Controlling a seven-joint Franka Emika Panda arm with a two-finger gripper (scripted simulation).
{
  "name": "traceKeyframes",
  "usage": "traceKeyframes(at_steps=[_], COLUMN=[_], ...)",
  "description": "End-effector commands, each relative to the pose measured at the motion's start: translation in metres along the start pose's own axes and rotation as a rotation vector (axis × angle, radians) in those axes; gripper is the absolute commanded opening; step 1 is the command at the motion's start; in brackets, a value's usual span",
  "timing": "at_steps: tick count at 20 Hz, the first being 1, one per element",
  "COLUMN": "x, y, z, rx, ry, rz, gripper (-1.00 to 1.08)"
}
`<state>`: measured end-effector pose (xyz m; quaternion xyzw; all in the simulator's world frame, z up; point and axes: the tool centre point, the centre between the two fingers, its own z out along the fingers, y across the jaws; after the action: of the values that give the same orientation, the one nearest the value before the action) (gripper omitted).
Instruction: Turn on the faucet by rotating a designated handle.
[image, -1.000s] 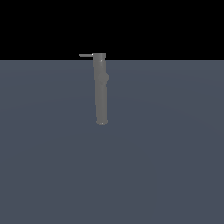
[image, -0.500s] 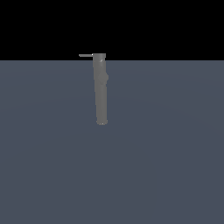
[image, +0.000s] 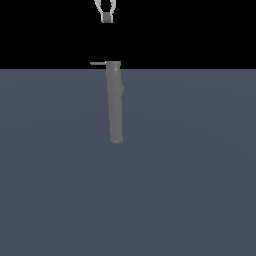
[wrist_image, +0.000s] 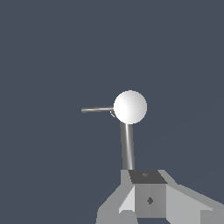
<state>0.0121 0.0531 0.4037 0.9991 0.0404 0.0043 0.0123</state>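
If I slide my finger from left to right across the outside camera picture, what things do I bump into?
Thin handle → gripper up at the top edge → grey faucet standing tall. All around them is only the flat grey floor and the black background above it.

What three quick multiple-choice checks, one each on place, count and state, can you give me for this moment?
1. Where is the hand relative to the faucet in the exterior view?
A. Above it, apart
B. Clamped on it
C. Beside its lower end

2. How many handles project from the faucet?
A. One
B. Two
C. Three

3. Is the hand touching the handle?
A. Yes, gripping it
B. No, clear of it
C. Yes, pushing it

Answers: 1 A, the hand sits at the top edge with a black gap below it. 2 A, one thin rod sticks out towards the exterior view's left. 3 B, nothing surrounds the rod.
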Motion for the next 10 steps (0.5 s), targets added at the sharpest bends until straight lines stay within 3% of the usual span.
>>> traceKeyframes(at_steps=[1, 10], x=[0.019, 0.069], y=[-0.007, -0.031], z=[0.016, 0.072], rx=[0.003, 0.017], ry=[-0.001, -0.005], rz=[-0.011, -0.042], gripper=[-1.0, -1.0])
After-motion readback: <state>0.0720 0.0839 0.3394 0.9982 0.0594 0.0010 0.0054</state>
